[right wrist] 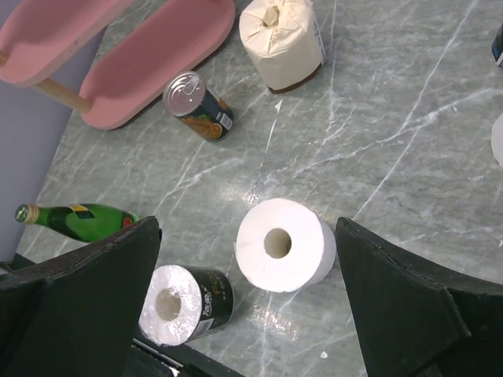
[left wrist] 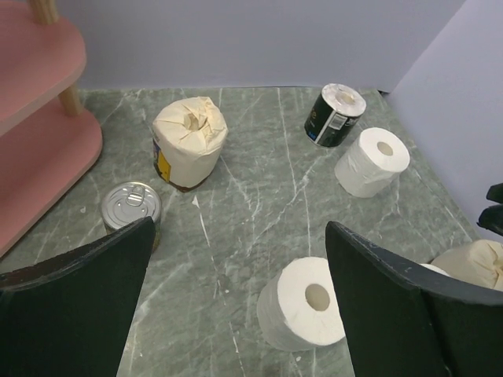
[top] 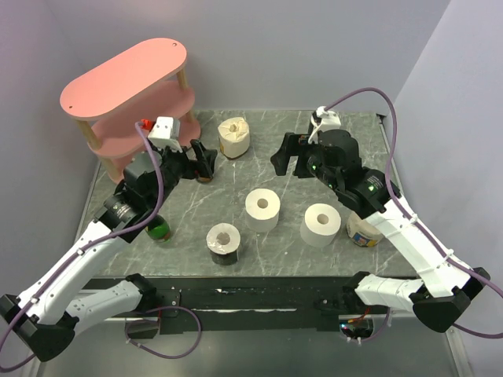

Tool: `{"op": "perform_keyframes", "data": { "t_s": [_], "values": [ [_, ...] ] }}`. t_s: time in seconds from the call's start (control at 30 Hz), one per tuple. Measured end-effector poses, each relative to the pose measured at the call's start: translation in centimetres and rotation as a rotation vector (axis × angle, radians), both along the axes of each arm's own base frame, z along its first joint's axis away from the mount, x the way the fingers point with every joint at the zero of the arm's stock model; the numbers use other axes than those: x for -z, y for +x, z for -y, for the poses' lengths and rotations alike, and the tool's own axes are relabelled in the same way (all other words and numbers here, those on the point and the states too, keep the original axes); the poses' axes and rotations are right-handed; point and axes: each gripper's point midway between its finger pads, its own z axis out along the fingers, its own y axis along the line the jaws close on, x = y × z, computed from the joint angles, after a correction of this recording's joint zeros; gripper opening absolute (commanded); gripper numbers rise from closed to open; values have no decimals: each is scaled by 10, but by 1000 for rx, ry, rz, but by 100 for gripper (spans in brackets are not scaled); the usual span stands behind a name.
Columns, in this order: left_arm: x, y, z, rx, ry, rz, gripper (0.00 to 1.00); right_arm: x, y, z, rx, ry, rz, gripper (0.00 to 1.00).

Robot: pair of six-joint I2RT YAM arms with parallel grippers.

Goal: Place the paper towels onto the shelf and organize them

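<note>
Two bare white paper towels stand mid-table, one (top: 262, 209) nearer the middle and one (top: 321, 225) to its right. The pink shelf (top: 126, 86) is at the back left. My left gripper (top: 206, 161) hovers open in front of the shelf. In its wrist view the gripper (left wrist: 240, 228) holds nothing, with a white roll (left wrist: 306, 302) below beside the right finger. My right gripper (top: 281, 157) hangs open over the table's middle. Seen from its wrist, the right gripper (right wrist: 248, 224) is empty, and a white roll (right wrist: 281, 243) lies on the table between the fingers.
A cream-wrapped roll (top: 234, 136) stands at the back and another (top: 364, 230) at the right. A black-wrapped roll (top: 223, 243) is near the front edge. A green bottle (top: 161, 228) stands at the left, and a can (right wrist: 196, 106) near the shelf's foot (right wrist: 157, 55).
</note>
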Motion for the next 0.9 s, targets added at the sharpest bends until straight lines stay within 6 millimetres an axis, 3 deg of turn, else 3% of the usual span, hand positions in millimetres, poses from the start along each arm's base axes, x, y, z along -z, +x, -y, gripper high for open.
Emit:
{"op": "perform_keyframes", "data": {
  "t_s": [0.17,0.47,0.6,0.7,0.9],
  "values": [
    [6,7,-10,-84,-20,-29,96,7,-3,3,-1,-10,-7,99],
    [53,12,-55,-391,63,-255,97,32,-17,17,5,-58,-36,100],
    [75,5,-79,-535,109,-368,99,45,-25,20,-16,-76,-44,100],
    [95,-5,-94,-614,151,-443,95,54,-33,20,-53,-83,-51,100],
    [112,-22,-125,-776,179,-507,93,49,-44,17,-123,-62,-19,99]
  ]
}}
